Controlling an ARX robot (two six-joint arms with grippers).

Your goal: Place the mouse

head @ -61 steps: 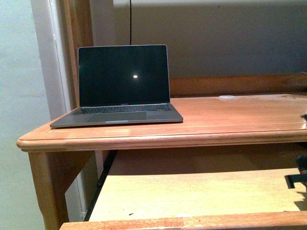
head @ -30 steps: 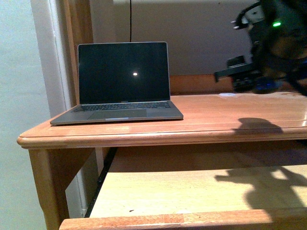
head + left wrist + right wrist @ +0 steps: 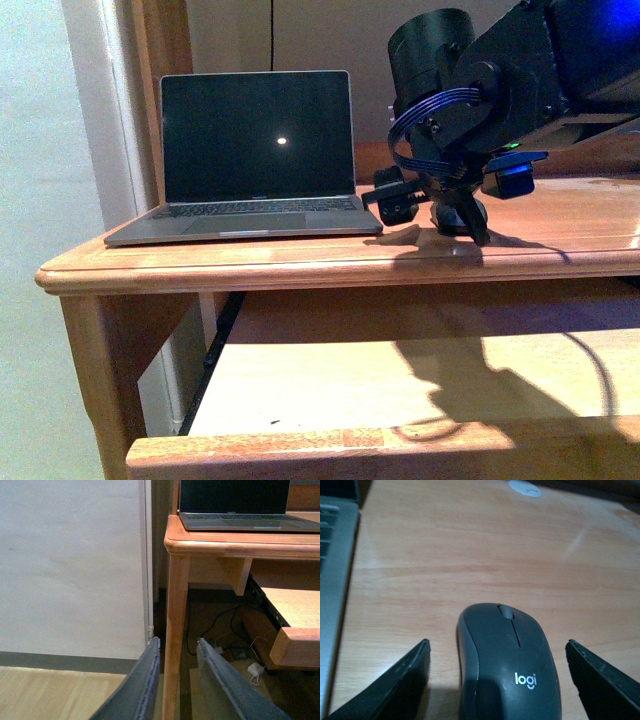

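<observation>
The mouse (image 3: 507,665) is dark grey and domed, with a white "logi" mark, and rests on the wooden desk top (image 3: 470,555). My right gripper (image 3: 497,642) is open, and its dark fingers (image 3: 395,685) stand on either side of the mouse, clear of its flanks. In the front view the right gripper (image 3: 432,212) hangs low over the desk just right of the laptop (image 3: 250,160), and it hides part of the mouse. My left gripper (image 3: 176,645) is open and holds nothing; it is down beside the desk leg (image 3: 175,630).
The open laptop's base (image 3: 332,580) lies close beside the mouse. A small flat white disc (image 3: 525,487) sits farther back on the desk. A pull-out shelf (image 3: 400,390) juts out under the desk top (image 3: 300,270). Cables and a white charger (image 3: 255,669) lie on the floor.
My right arm came up from the lower right, swung in over the desk and dropped down next to the laptop. The laptop has not moved.
</observation>
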